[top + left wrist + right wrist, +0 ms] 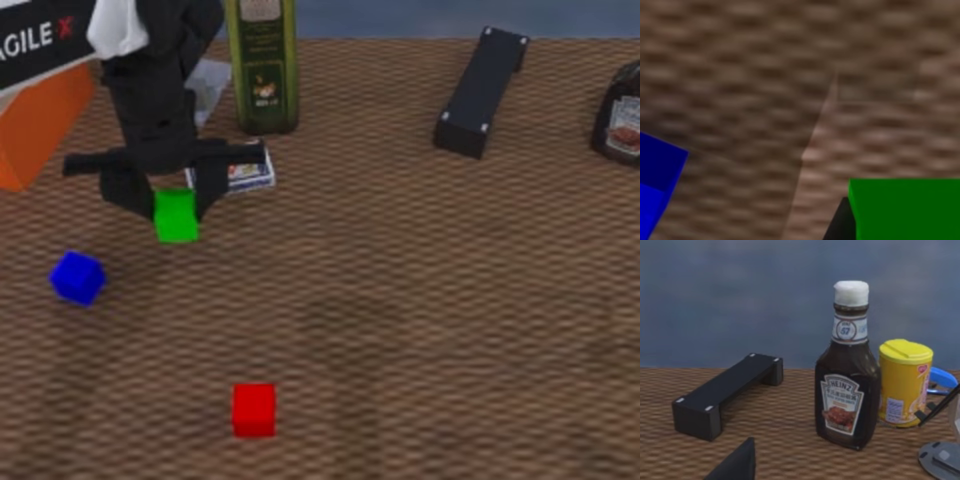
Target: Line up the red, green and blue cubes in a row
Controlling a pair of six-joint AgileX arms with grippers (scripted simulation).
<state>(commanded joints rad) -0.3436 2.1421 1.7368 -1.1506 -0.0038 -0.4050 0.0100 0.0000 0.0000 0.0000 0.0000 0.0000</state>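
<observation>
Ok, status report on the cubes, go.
Left gripper on green cube, fingers either side. Blue cube and red cube apart, no row yet. Right arm out of view. Card box close behind.

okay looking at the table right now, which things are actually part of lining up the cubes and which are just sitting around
Part of the job:
green cube, between the left gripper fingers
blue cube
red cube

Just lying about:
olive oil bottle
card box
black bar
sauce bottle
yellow tub
orange block

The right gripper is out of the top view.
</observation>
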